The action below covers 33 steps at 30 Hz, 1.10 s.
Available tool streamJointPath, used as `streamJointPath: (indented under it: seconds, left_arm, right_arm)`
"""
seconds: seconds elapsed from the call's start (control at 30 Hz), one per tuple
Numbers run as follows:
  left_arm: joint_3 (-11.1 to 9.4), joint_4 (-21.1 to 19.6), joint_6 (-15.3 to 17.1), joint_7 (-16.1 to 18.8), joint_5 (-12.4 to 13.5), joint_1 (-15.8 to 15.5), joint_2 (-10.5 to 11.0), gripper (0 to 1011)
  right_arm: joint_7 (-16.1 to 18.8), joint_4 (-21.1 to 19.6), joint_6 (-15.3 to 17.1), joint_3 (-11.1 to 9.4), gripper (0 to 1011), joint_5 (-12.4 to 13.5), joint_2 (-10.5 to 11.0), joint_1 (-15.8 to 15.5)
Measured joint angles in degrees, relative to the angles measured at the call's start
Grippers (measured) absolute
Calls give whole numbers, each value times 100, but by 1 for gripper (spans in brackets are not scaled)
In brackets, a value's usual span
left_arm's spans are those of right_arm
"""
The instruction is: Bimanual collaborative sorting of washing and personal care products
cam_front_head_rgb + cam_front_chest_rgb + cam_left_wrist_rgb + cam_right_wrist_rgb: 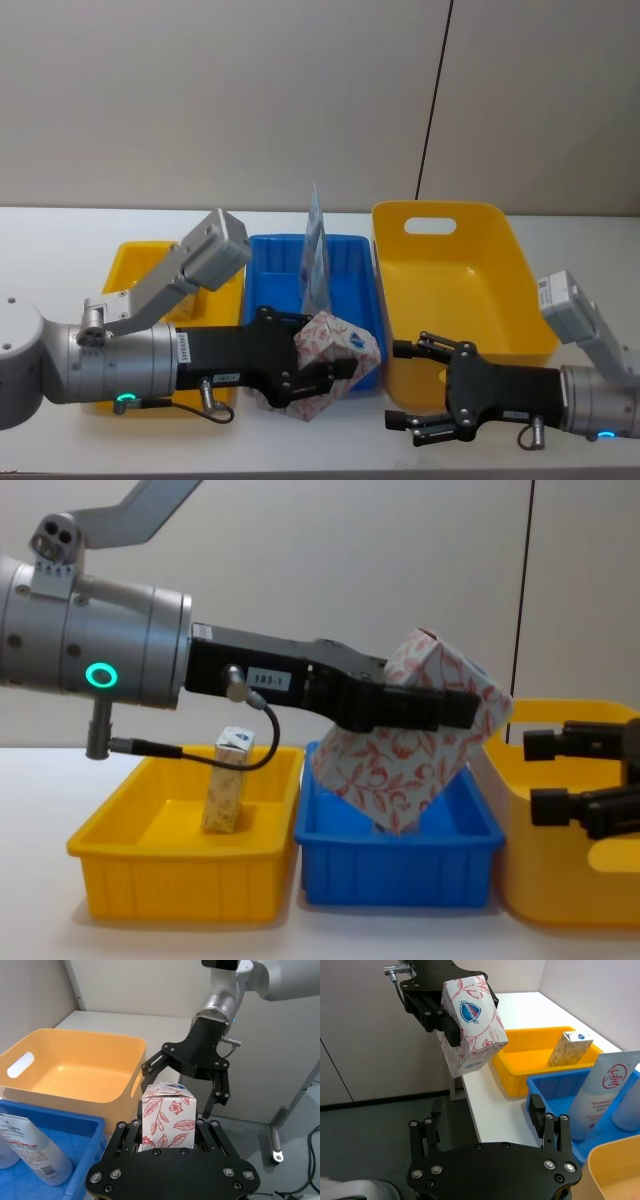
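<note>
left gripper clamped on floral carton, tilted, midair by near edge of blue tray. right gripper spread wide just right of it. risk imo: left lets go early, carton drops off table.

The setting looks like a robotics lab or test room, not a home or shop. A bare white table carries a yellow tray, a blue tray and a yellow basket. They stand in a neat row just beyond the left gripper, which clasps a carton, and the spread-fingered right gripper. Behind the row, farther from both grippers, rises a plain grey panelled wall with one dark seam. Below the left gripper, past the table's edge, are a grey floor, a metal stand foot and loose cables.
</note>
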<state>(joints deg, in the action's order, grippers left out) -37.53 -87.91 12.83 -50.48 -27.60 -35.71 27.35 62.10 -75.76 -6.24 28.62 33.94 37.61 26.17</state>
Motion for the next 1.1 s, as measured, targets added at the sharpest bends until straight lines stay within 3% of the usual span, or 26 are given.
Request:
streamJointPath:
  seconds: [0.5, 1.1]
  left_arm:
    - [44, -25, -232, 73, -117, 70, 33, 398]
    - [-33, 194, -554, -71, -257, 0, -58, 396]
  right_arm:
    - [-78, 51, 57, 123, 1000, 80, -157, 66]
    - [-52, 205, 1, 286, 1000, 122, -320, 218]
